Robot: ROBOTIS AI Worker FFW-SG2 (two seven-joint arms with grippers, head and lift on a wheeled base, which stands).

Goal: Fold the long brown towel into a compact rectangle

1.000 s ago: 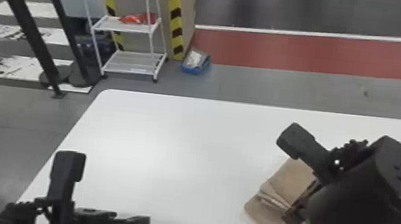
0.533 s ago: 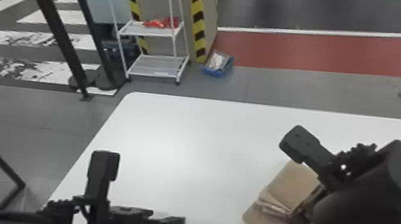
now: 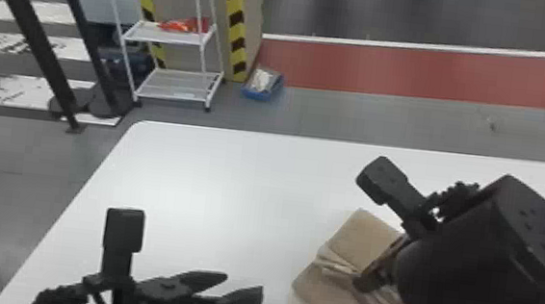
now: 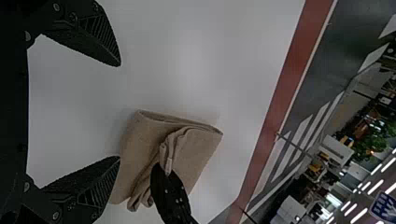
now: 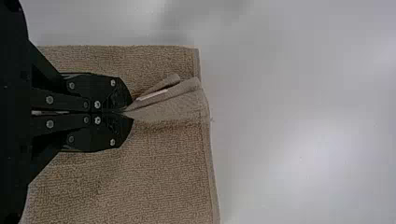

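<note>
While I am looking at the left gripper (image 3: 243,284): it is hovering over the near part of the table, left of the towel and apart from it; its two fingers are standing wide open

Right gripper (image 3: 363,282): I am gripping the towel with it, its fingers closing tight on a gathered fold (image 5: 163,105)

Towel (image 3: 364,238): it is lying on the table, right of centre in my head view, folded in layers; rumpled cloth is running across its middle, and a small pale tag (image 5: 152,94) is showing at the pinch

Table (image 3: 210,181): its white top is stretching out beneath both grippers

Black posts (image 3: 36,37): they are standing on the floor beyond, over to the left

White cart (image 3: 173,98): it is carrying something red (image 3: 185,25) on its upper shelf

Blue tray (image 3: 263,96): it is sitting on the floor just right of the cart

Red strip (image 3: 391,69): it is crossing the floor, with darker floor lying behind
</note>
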